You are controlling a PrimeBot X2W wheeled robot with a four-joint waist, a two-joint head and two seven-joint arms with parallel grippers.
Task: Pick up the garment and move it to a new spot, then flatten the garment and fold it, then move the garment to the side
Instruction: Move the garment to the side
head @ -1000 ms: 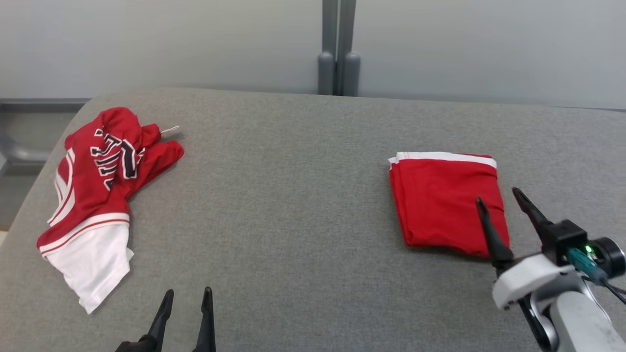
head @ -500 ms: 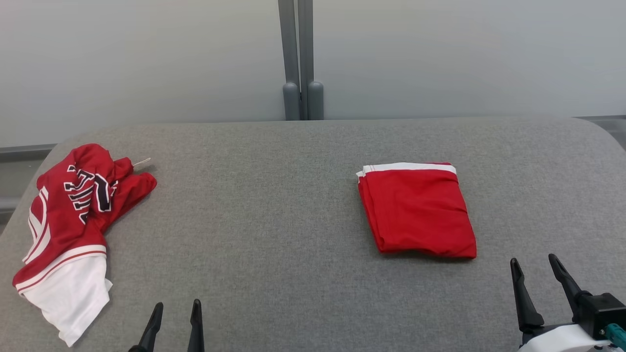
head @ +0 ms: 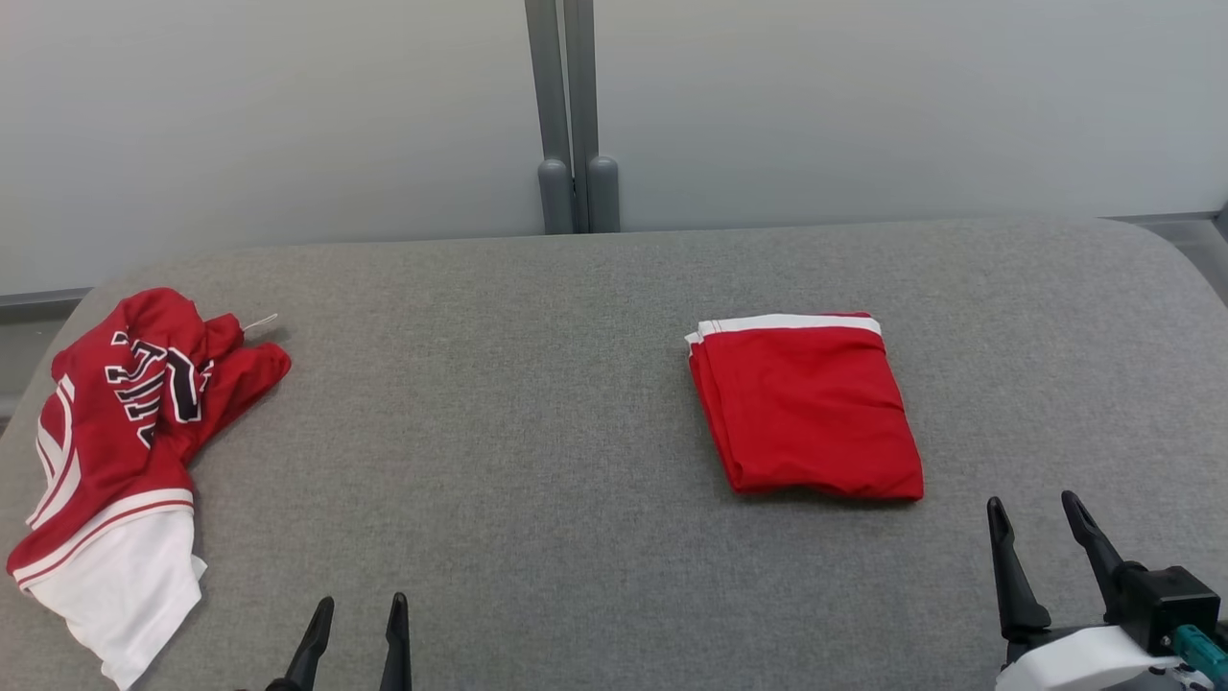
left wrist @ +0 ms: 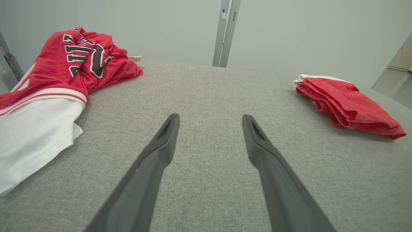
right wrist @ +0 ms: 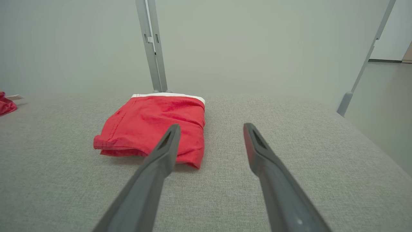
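Note:
A folded red garment (head: 806, 408) with a white band lies right of centre on the grey table (head: 537, 403); it appears in the left wrist view at the right (left wrist: 346, 104) and in the right wrist view just ahead and left (right wrist: 154, 124). A crumpled red and white jersey (head: 120, 441) with dark lettering sits at the table's left edge (left wrist: 54, 74). My right gripper (head: 1034, 515) stands open near the front right, short of the folded garment. My left gripper (head: 359, 611) is open at the front, empty, over bare fabric.
A grey double post (head: 571, 115) rises behind the table's far edge against a pale wall. The table corners are rounded at the left and right. A second slanted post (right wrist: 360, 74) stands beyond the right side.
The camera has swung, shifting the whole scene left and down. My right gripper has drawn back from over the folded garment's near corner to the table's front right.

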